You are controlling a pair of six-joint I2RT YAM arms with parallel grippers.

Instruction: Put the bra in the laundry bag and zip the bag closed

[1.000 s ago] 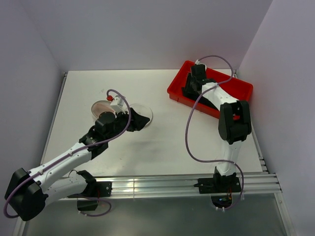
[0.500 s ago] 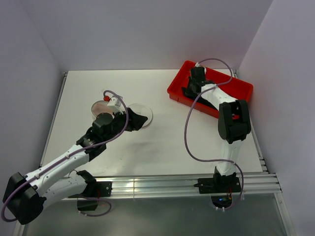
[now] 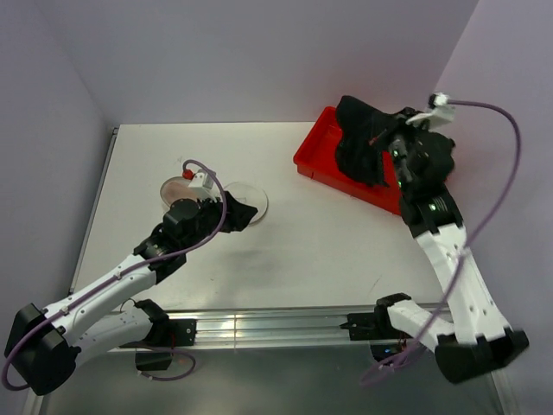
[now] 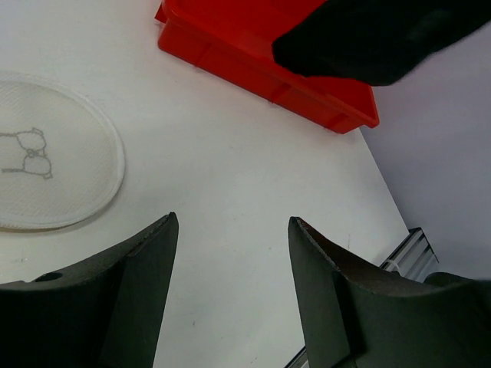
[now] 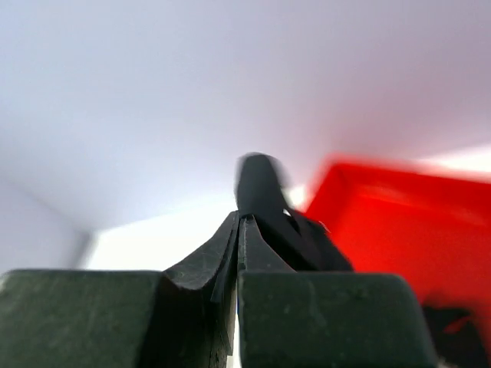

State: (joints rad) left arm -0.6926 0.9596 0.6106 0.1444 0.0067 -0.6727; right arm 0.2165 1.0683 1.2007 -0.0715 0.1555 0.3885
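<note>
The right claw (image 5: 238, 224) is pressed shut, pinching a black garment (image 3: 359, 138) that hangs above the red tray (image 3: 327, 161). The left claw (image 4: 230, 224) is spread over the table. The mesh laundry bag (image 4: 57, 149) lies just ahead of it, and a pinkish part of the bag sits behind it, beside the wrist.

On the table (image 3: 285, 251) the laundry bag (image 3: 256, 194) lies left of centre, the tray (image 3: 318, 154) far right, a garment (image 3: 359, 138) hanging over it.
</note>
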